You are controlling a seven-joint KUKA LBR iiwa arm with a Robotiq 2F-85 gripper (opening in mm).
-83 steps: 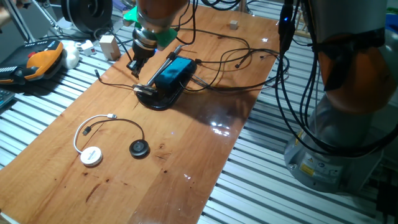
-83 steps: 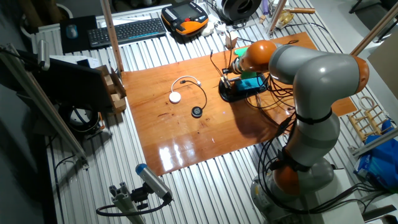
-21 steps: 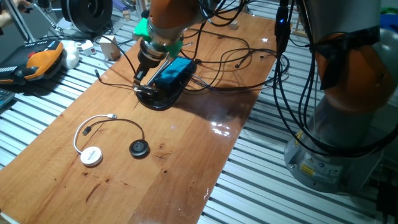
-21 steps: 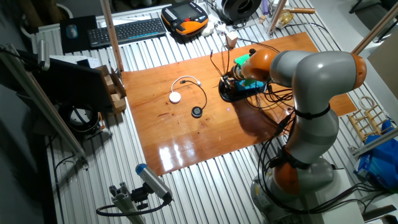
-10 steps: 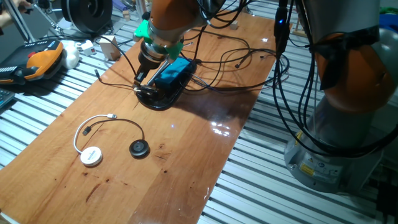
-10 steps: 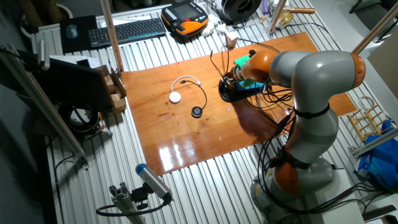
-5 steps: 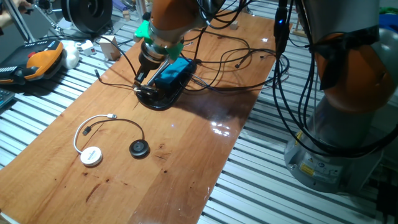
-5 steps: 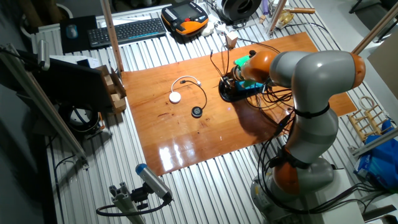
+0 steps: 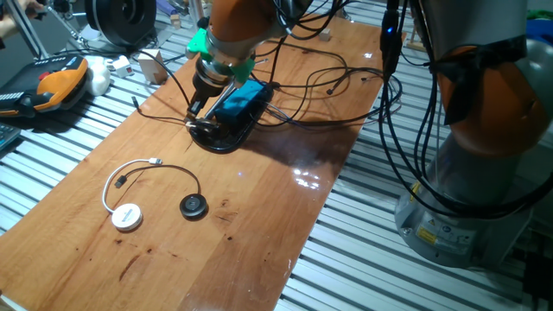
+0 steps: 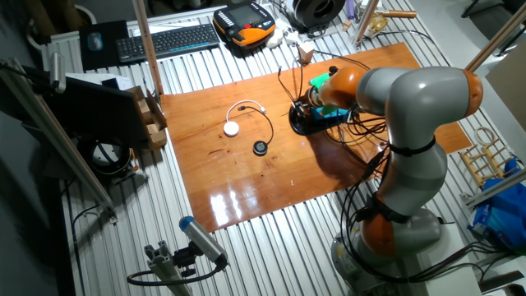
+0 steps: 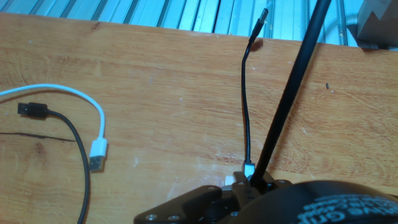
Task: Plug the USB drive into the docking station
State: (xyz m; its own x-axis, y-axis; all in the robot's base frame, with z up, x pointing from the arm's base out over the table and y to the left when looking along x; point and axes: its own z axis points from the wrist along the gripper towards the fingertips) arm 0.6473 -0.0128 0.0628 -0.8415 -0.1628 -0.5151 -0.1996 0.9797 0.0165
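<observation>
The bright-blue docking station [image 9: 240, 97] lies tilted in a black curved clamp [image 9: 216, 136] on the wooden table, with thin black cables running from it. It also shows in the other fixed view [image 10: 331, 111]. My gripper [image 9: 195, 107] is down at the dock's near left end, right by the clamp, and also shows in the other fixed view [image 10: 306, 105]. Its fingers are too small and dark to tell whether they are open or shut. The USB drive cannot be made out. The hand view shows my gripper's black body, a slanted black rod [image 11: 292, 87] and a thin black cable [image 11: 244, 93].
A round white puck [image 9: 127, 216] with a white cable and a black round puck [image 9: 193, 206] lie at the table's near left. The white cable's plug [image 11: 97, 154] shows in the hand view. An orange pendant [image 9: 52, 82] and a white box [image 9: 152, 65] sit at the far left.
Since 8.3 s ago my gripper has come down onto the dock's left end. Over the last two seconds nothing visibly moves.
</observation>
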